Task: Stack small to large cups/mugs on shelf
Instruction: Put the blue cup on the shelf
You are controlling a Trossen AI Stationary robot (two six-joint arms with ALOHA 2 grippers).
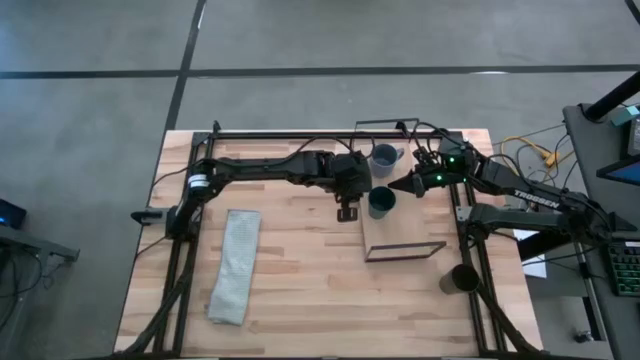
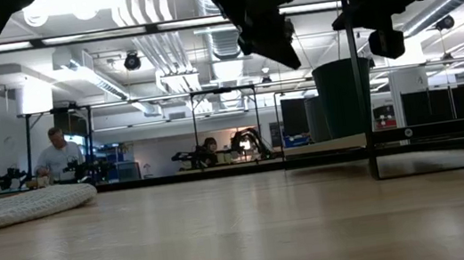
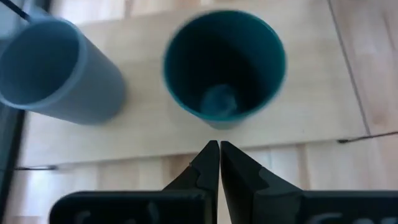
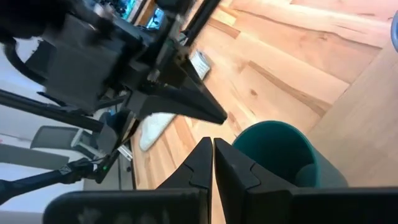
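The dark green cup (image 1: 381, 202) stands upright on the shelf (image 1: 420, 215), near its left edge, mouth up (image 3: 224, 62). The blue-grey mug (image 1: 384, 155) stands behind it on the same board (image 3: 56, 71). A dark brown-black cup (image 1: 460, 279) is on the tabletop by the shelf's near right corner. My left gripper (image 1: 347, 207) hovers shut just left of the green cup (image 3: 219, 146). My right gripper (image 1: 396, 188) hovers shut just right of the cup (image 4: 212, 144). In the low view both grippers hang at about the height of the green cup's rim.
A long grey folded cloth (image 1: 235, 265) lies on the left half of the tabletop (image 2: 18, 207). The shelf's thin black wire frame (image 1: 405, 250) rises at its near and far ends. Black arm stands line both table sides. People sit in the room beyond.
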